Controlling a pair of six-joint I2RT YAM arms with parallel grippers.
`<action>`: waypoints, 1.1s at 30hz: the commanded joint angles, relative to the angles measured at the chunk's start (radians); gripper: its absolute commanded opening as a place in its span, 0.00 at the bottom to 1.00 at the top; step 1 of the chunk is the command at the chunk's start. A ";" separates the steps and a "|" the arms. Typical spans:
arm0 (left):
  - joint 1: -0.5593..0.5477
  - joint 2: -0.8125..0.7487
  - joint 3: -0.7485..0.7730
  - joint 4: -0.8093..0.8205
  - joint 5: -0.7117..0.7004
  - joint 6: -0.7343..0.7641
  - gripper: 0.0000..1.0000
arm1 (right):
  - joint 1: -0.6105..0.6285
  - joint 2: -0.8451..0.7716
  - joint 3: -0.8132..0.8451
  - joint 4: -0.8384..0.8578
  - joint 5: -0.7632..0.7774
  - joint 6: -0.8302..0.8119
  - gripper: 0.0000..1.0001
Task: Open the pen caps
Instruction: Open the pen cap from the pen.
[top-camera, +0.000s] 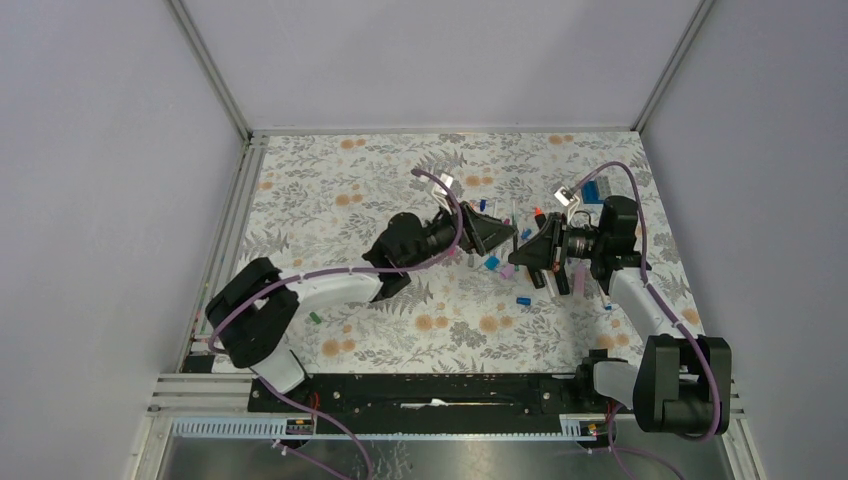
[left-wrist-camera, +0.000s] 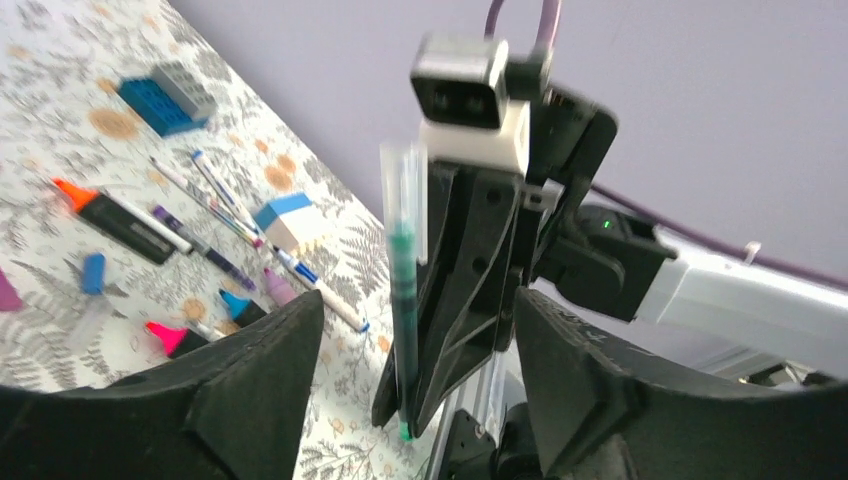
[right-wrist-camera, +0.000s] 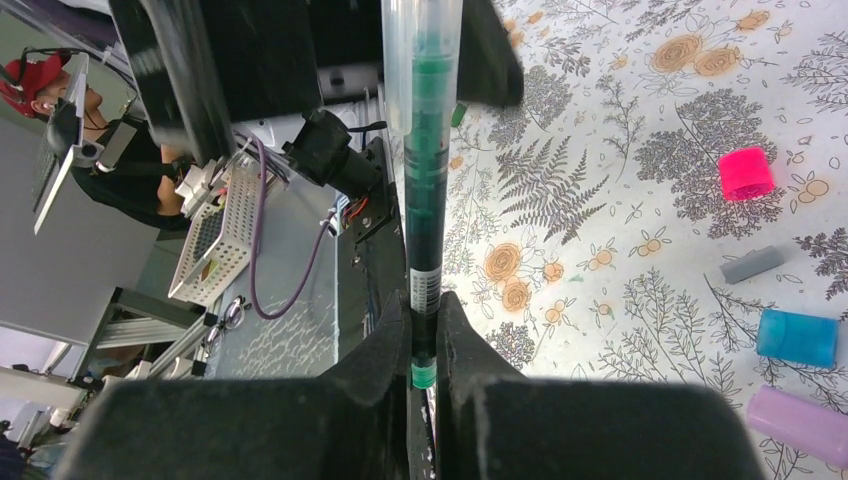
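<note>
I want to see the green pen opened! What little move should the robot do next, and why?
Probably ease the open left claw forward around the green pen's clear top end and shut it. The right claw clamps the pen's bottom end, while the left claw faces it, spread and empty.

**Inspector:** Where is the held pen (right-wrist-camera: 425, 200)?

**Assistant:** Above the middle of the table (top-camera: 330, 200), with its lower end clamped between the fingers of the right gripper (right-wrist-camera: 425, 335).

**Inspector:** And around the pen?

**Assistant:** The left gripper (left-wrist-camera: 415, 325) is to its left, facing it but apart from it. Loose caps (top-camera: 507, 270) lie on the table just in front of it. The rectangular block (top-camera: 592, 190) lies behind it and to its right.
</note>
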 joint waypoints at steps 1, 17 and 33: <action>0.075 -0.091 0.018 -0.014 0.026 -0.006 0.76 | 0.004 -0.006 -0.009 -0.020 -0.044 -0.071 0.00; 0.109 0.019 0.213 -0.196 0.136 -0.051 0.75 | 0.007 -0.001 -0.022 -0.027 -0.031 -0.079 0.00; 0.085 0.114 0.296 -0.198 0.216 -0.094 0.10 | 0.006 0.020 -0.022 -0.039 -0.001 -0.078 0.00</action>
